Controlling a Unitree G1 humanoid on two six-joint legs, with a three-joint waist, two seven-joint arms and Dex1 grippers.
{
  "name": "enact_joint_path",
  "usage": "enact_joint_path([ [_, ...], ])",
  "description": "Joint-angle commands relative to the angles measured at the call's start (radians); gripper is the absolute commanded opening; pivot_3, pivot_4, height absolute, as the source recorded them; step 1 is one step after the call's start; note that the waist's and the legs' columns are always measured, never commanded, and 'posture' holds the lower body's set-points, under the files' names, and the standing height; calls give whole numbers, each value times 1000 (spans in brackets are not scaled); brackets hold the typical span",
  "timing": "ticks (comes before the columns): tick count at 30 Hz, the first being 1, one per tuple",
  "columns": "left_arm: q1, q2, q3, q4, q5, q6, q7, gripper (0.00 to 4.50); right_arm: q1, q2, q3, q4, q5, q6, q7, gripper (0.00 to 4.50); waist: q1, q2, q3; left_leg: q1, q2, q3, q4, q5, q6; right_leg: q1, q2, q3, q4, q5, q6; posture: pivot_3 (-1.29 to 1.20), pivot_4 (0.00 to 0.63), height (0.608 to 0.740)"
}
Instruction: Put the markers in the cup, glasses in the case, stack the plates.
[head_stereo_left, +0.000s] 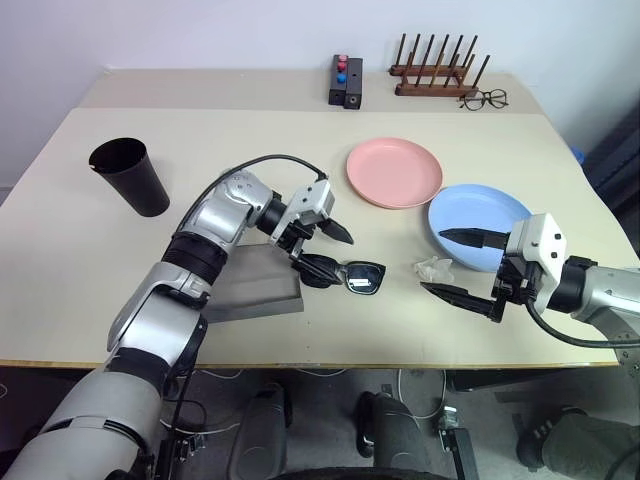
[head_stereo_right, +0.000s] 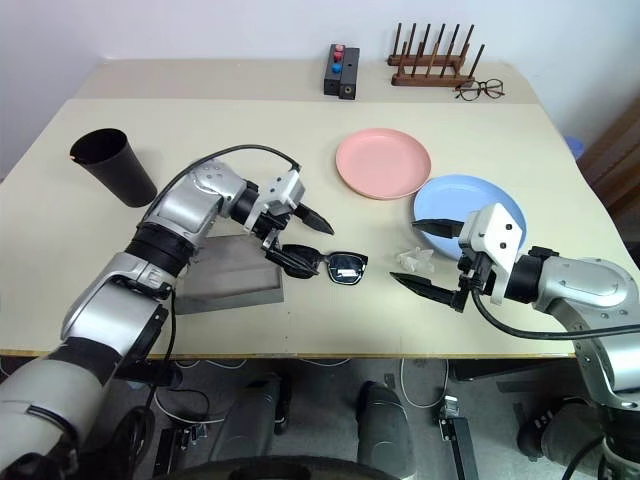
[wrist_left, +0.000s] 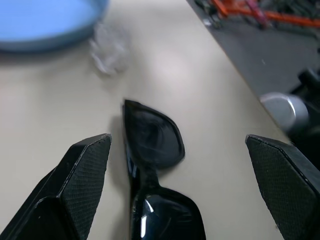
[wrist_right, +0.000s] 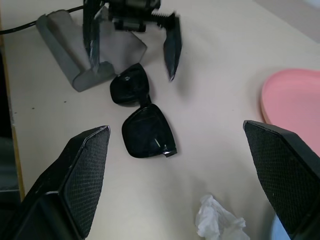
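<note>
So far I have not finished any part of the job, I think. The sunglasses (head_stereo_left: 343, 273) lie flat on the table (head_stereo_left: 80, 250), just beside the grey case (head_stereo_left: 252, 285) and not in it. My left gripper (head_stereo_left: 318, 243) hangs right over the end of the sunglasses nearest the case, with its two black fingers wide apart, and it holds nothing. My right gripper (head_stereo_left: 462, 266) hovers near the blue plate (head_stereo_left: 480, 225); its fingers are wide apart too, and it is empty.

The pink plate (head_stereo_left: 394, 172) and the blue plate sit side by side, very close at their rims, so they are not stacked yet. The black cup (head_stereo_left: 130, 176) stands apart on the left side of the table, and it is upright. I cannot see into it, and I cannot find a marker anywhere on the table, so I cannot tell if that part is done.

Other things are around. A small crumpled bit of clear wrap (head_stereo_left: 434, 267) lies between the sunglasses and the blue plate, close to my right gripper. At the far edge are a black block with red and blue knobs (head_stereo_left: 345, 81), a wooden rack (head_stereo_left: 436, 67) and a pair of thin clear spectacles (head_stereo_left: 486, 99). These are well away. My own left arm lies over part of the case, so I may have to move it before the sunglasses can go in.
</note>
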Motion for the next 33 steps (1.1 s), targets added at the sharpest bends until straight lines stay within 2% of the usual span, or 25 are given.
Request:
enact_joint_path([
  [1, -44, -28, -17, 76, 33, -51, -6, 4457, 16, 12, -43, -55, 20, -1, -29, 4378, 0, 0, 0, 0, 0, 0, 0, 0, 0, 0, 0, 0, 0, 0, 0, 0, 150, 740],
  [11, -91, -109, 2, 259, 137, -162, 14, 4457, 59, 28, -71, -94, 28, 1, -81, 4378, 1, 0, 0, -1, 0, 0, 1, 0, 1, 0, 0, 0, 0, 0, 0, 0, 150, 740],
  [14, -100, -125, 23, 282, 140, -165, 27, 3649, 66, 30, -76, -99, 27, 0, -88, 4378, -1, 0, 0, 0, 0, 0, 1, 0, 1, 0, 0, 0, 0, 0, 0, 0, 150, 740],
  [17, -105, -128, 29, 298, 158, -191, 42, 2261, 69, 33, -77, -99, 25, -2, -95, 4378, 0, 0, 0, -1, 0, 0, 1, 0, 1, 0, 0, 0, 0, 0, 0, 0, 150, 740],
  [28, -114, -131, 49, 332, 196, -195, 44, 2261, 40, 36, -60, -79, 17, -15, -108, 4378, 0, 0, 0, -1, 0, 0, 1, 0, 1, 0, 0, 0, 0, 0, 0, 0, 150, 740],
  [31, -115, -138, 51, 341, 205, -196, 52, 1481, 36, 37, -58, -76, 13, -17, -110, 4378, 1, 0, 0, -1, 0, 0, 1, 0, 1, 0, 0, 0, 0, 0, 0, 0, 150, 740],
  [32, -114, -143, 57, 340, 202, -195, 56, 1061, 35, 37, -57, -76, 11, -18, -111, 4378, 2, 0, 0, -1, 0, 0, 1, 0, 1, 0, 0, 0, 0, 0, 0, 0, 150, 740],
  [33, -114, -147, 63, 340, 201, -195, 58, 1061, 35, 38, -56, -76, 10, -18, -112, 4378, 3, 0, 0, -1, 0, 0, 1, 0, 1, 1, 0, 0, 0, 0, 0, 0, 150, 740],
])
